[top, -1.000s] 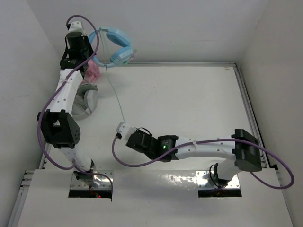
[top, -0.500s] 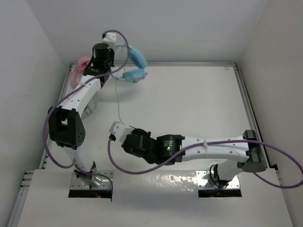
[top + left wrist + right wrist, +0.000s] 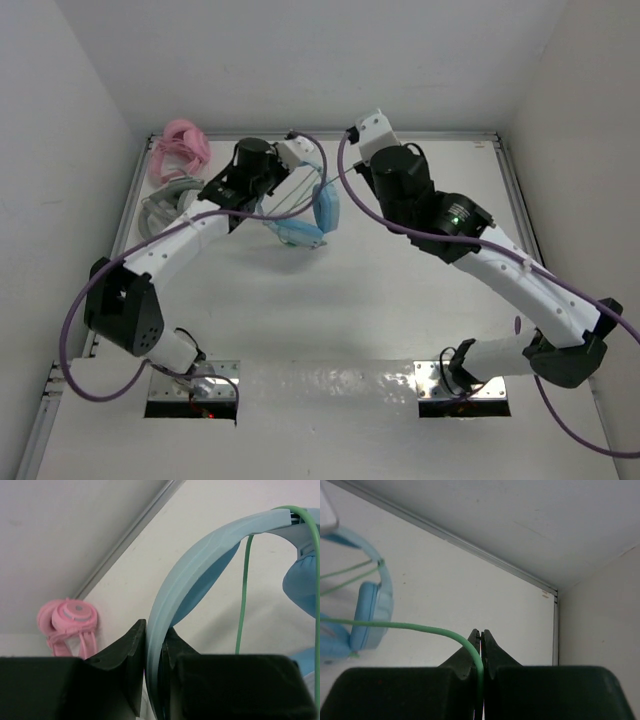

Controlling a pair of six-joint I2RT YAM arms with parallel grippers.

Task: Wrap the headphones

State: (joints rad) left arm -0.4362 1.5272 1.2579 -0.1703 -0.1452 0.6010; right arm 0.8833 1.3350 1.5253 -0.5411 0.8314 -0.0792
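Headphones (image 3: 322,208) of light blue plastic, with padded oval ear cups and a blue headband, are held over the far left part of the white bench (image 3: 400,300). They are gripped by the headband, and the cups point toward the middle of the bench. In the left wrist view the left gripper (image 3: 154,632) is pressed together on the headband, one black finger on either side of the band's edge. A thin pale green cable (image 3: 410,626) runs from the ear cups toward the right. There the right gripper (image 3: 481,639) pinches it between its closed black fingers, and the cable bends downward just at the fingertips. From the right wrist, two more strands of the cable stretch up to the headband beside one cup. In the far left corner of the bench lie pink headphones (image 3: 180,142). Just in front of them lie grey-white headphones (image 3: 165,205). Both are apart from the blue pair.
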